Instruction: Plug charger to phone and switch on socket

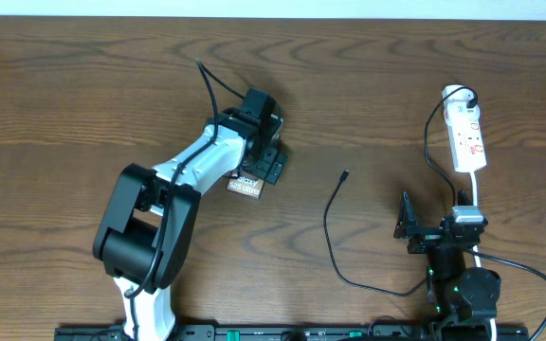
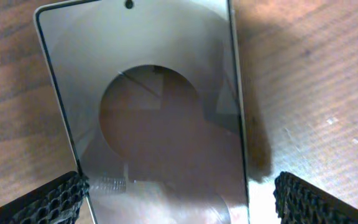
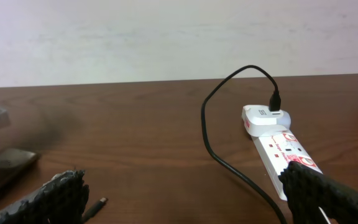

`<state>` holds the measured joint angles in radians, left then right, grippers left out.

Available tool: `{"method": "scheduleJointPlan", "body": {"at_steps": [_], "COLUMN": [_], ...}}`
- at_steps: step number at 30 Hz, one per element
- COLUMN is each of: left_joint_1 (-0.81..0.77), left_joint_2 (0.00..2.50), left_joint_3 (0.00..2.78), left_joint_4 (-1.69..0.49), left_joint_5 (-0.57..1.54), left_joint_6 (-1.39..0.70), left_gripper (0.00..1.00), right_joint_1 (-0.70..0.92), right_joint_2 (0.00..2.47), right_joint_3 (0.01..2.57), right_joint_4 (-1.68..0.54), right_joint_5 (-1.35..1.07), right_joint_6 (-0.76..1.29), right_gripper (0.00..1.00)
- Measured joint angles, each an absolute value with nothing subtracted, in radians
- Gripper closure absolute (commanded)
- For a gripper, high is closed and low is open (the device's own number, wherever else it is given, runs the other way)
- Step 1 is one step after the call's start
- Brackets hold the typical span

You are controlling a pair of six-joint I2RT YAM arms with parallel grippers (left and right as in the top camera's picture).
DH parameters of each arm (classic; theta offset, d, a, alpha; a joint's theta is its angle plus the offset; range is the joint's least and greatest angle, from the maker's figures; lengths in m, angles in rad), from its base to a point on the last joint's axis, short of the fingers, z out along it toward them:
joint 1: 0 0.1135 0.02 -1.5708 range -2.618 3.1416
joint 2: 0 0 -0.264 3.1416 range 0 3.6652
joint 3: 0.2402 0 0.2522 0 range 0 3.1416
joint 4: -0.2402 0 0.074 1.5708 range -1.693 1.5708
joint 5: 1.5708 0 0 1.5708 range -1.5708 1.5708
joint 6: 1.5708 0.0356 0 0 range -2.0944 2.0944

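— What do we see of our left arm (image 1: 192, 163)?
— We see a white, tube-like link set between bulky black joint housings (image 1: 138, 232), and a thin black cable (image 1: 209, 83) arching from its far end.
— And our right arm (image 1: 448, 256)?
— We see it mostly black, with a pale grey block (image 1: 464, 218) on top and small green lights (image 1: 457, 290) lower down.
— Our fingers?
— We see the left finger pads (image 2: 48, 200) and right finger pads (image 3: 331, 199) alike: black, with a raised honeycomb texture.

wooden table (image 1: 83, 85) bears phone (image 1: 245, 185), charger (image 1: 326, 220), socket (image 1: 468, 142).
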<state>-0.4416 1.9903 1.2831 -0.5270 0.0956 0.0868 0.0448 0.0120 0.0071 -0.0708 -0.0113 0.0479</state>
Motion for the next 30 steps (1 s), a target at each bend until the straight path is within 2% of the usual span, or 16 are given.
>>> {"method": "scheduleJointPlan", "body": {"at_steps": [30], "left_joint_1": [-0.442], "left_joint_2": [2.008], "left_joint_3": [1.29], "left_joint_4": [-0.515], "left_joint_5": [0.079], "left_joint_6": [0.094], "left_gripper": [0.02], "right_joint_1": [0.045], "right_joint_2": [0.012], "right_joint_3": [0.007], "right_joint_4": [-0.071], "right_joint_5": [-0.011], "right_joint_6": [0.048], "right_gripper": [0.01]}}
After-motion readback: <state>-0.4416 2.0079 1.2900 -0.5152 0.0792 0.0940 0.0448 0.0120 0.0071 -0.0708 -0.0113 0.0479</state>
